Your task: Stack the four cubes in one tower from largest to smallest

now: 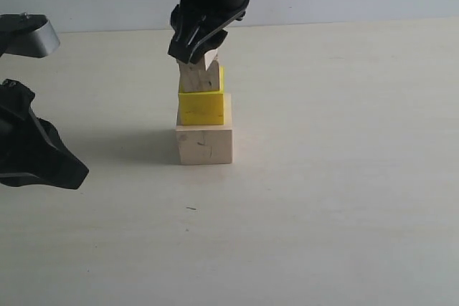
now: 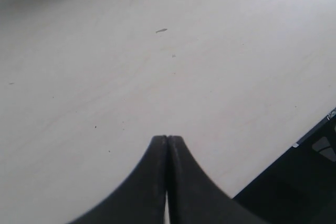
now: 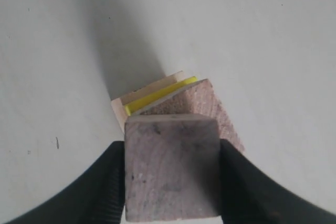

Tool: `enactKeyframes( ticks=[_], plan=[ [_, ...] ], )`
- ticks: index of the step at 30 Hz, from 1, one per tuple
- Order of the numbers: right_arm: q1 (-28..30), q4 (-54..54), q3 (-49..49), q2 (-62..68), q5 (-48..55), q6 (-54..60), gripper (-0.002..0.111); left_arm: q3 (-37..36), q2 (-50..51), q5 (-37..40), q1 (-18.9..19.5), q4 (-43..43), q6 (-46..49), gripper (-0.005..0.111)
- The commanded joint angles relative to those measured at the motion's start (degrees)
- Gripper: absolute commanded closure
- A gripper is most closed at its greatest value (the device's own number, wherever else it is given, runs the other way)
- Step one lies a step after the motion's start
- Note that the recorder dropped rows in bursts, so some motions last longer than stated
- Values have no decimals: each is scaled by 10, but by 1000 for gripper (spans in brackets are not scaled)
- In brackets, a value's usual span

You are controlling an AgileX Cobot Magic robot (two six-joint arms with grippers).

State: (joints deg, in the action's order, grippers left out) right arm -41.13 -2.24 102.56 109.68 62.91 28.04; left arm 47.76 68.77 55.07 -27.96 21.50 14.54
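Three cubes stacked beneath right gripper, smallest cube pinched between its fingers, left gripper pressed together

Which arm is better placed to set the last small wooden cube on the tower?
Right. The right tool grips that small light-brown wooden cube over the three-cube tower; the left tool is shut, empty, off to the side.
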Motion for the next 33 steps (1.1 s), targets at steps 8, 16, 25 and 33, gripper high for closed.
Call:
enactKeyframes(
  ticks=[8,16,25,33],
  plan=[
    [3,14,24,-24,15,-18,108,-2,-1,0,0,5,1,107],
    [3,12,47,-31,25,-43,108,-2,-1,0,0,5,1,107],
    [3,11,69,-19,32,-137,108,-2,-1,0,0,5,1,107],
    [-2,22,118,-17,71,-511,108,-2,-1,-9,0,5,1,107]
  ],
)
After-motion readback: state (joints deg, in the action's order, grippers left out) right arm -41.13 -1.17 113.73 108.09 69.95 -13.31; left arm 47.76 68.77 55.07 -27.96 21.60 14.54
